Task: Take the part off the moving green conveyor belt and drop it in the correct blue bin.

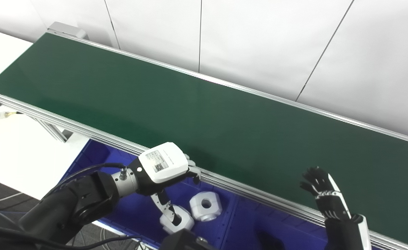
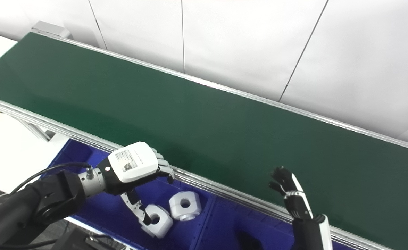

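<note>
Two white parts are seen in the left eye view, both lying in the left blue bin (image 1: 96, 152) below the near rail of the green conveyor belt (image 1: 204, 114). One white part (image 1: 206, 205) rests alone toward the bin's right wall; the other white part (image 1: 181, 222) lies just beside it, nearer the bin's front edge, with the thumb of the left hand (image 1: 162, 166) reaching down to it. Whether that part is touched or merely overlapped cannot be told. The left hand is held over the bin with its fingers curled loosely and nothing gripped, a placing judged to suit a drop into this bin. No part is seen on the belt itself. The right hand (image 1: 323, 194) is raised at the belt's near edge, fingers spread and empty, probably kept ready for a part not yet in view.

From the right eye view the same count is given: two white parts in one bin, one belt, two hands. A divider wall is seen between the left bin and a second blue bin (image 2: 224, 222) to its right; that bin's contents are largely hidden, though a dark shape shows near the picture's bottom edge.
</note>
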`<control>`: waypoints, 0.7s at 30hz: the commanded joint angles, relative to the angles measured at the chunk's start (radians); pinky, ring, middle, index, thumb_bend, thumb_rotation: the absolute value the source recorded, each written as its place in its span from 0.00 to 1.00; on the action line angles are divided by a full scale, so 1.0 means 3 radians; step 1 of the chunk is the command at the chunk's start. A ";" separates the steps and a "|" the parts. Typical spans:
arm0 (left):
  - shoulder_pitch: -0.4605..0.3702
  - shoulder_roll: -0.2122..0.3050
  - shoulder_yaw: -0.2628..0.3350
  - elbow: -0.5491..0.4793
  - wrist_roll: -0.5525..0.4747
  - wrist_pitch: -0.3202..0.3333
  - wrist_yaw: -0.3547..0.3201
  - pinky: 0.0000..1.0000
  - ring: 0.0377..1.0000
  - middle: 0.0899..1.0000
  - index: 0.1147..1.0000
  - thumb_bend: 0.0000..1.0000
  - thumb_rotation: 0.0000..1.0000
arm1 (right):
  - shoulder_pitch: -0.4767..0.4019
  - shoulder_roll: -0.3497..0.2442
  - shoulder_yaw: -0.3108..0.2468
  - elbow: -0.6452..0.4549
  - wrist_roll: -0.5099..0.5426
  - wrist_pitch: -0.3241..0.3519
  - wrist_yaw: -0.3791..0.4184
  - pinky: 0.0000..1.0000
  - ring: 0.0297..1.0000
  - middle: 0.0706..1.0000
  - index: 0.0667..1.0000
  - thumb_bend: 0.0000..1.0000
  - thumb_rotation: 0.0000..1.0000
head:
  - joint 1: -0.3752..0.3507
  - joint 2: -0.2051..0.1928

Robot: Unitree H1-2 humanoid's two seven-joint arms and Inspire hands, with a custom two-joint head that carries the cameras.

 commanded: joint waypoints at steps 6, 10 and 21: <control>-0.0158 -0.0517 0.0001 -0.0506 -0.0421 0.0141 0.0081 0.52 0.58 0.62 0.60 0.79 0.64 | -0.0137 0.0027 -0.0076 -0.0083 0.0002 -0.0015 0.0021 0.81 0.87 0.90 0.92 1.00 0.94 | -0.0134 0.0015; -0.0277 -0.0896 -0.0025 -0.0768 -0.0671 0.0311 0.0015 0.50 0.57 0.62 0.61 0.80 0.64 | -0.0141 0.0062 -0.0144 -0.0171 -0.0033 -0.0015 -0.0039 0.79 0.86 0.89 0.90 0.98 0.94 | -0.0264 0.0049; -0.0565 -0.1230 0.0046 -0.0651 -0.1191 0.0521 0.0018 0.49 0.59 0.63 0.64 0.76 0.63 | -0.0192 0.0251 -0.0161 -0.0250 -0.0074 0.0009 -0.0100 0.77 0.84 0.88 0.91 0.98 0.98 | -0.0571 0.0063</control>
